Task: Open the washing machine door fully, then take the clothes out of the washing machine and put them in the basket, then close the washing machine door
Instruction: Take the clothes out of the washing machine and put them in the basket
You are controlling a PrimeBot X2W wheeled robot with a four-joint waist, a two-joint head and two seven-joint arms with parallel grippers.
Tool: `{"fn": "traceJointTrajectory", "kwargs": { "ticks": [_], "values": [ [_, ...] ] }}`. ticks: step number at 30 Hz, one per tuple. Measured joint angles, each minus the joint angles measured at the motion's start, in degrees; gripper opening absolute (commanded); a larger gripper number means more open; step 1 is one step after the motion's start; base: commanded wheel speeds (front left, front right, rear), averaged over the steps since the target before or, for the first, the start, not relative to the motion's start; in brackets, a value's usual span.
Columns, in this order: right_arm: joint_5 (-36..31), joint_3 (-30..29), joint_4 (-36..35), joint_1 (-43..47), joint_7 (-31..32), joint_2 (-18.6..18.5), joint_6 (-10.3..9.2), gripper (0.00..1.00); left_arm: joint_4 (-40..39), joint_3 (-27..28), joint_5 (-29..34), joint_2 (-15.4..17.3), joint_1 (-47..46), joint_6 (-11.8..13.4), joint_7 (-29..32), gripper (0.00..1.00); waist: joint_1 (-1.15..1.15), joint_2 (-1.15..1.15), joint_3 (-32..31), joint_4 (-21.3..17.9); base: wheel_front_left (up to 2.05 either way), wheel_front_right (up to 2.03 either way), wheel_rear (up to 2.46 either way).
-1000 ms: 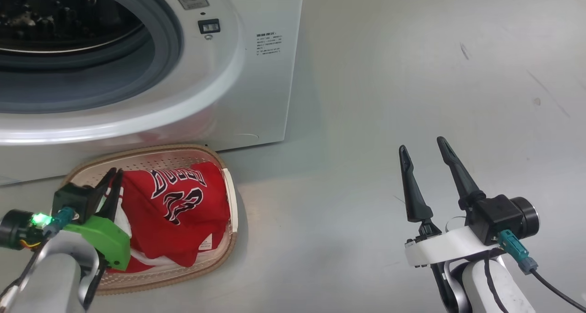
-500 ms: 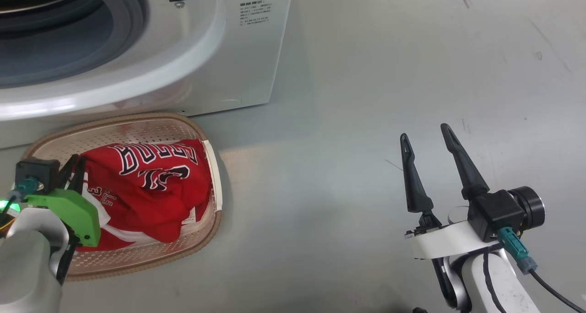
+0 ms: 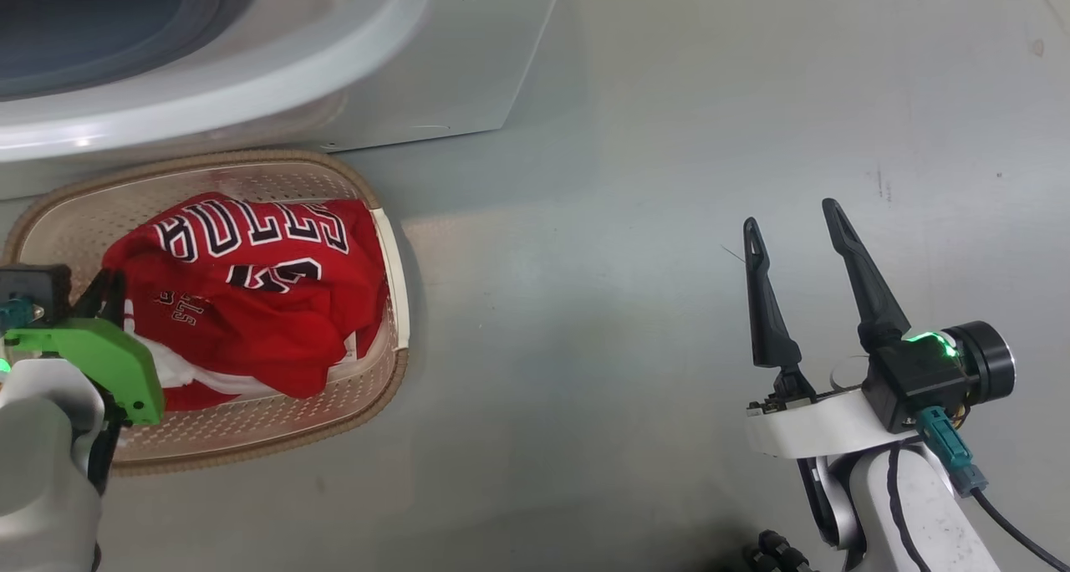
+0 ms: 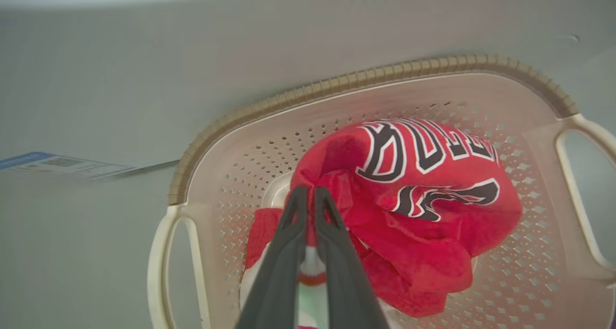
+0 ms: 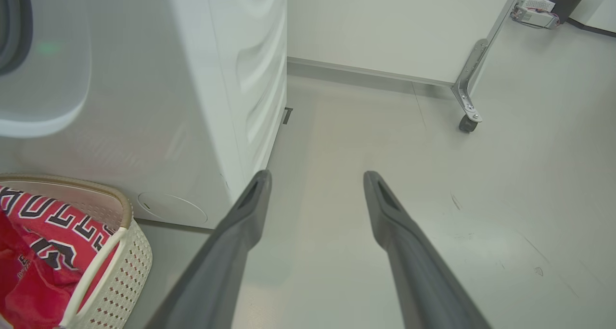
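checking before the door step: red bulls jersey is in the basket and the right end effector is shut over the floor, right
No: the right end effector is open, fingers spread, over the floor; the right wrist view shows it. The red Bulls jersey is in the basket.

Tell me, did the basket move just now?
No. The basket still sits against the washing machine's base, just short of its right corner, as before. The camera moved, not the basket.
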Motion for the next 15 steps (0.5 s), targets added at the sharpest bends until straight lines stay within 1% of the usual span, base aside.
{"fn": "traceJointTrajectory", "kwargs": {
  "ticks": [7, 15],
  "values": [
    [-0.7, 0.0, 0.0, 0.0, 0.0, 0.0, -0.22, 1.0, 6.7, -0.8, 0.0, 0.0, 0.0, 0.0, 2.2, 0.0, 0.0, 0.0, 0.5, 1.0, 0.0, 0.0, 0.0],
    [-1.5, 0.0, 0.0, 0.0, 0.0, 0.0, -0.27, 1.0, 10.0, -1.8, -0.1, -2.6, -0.2, 0.0, 4.0, 0.0, 0.0, 0.0, 0.6, 1.7, 0.0, 0.0, 0.0]
  ]
}}
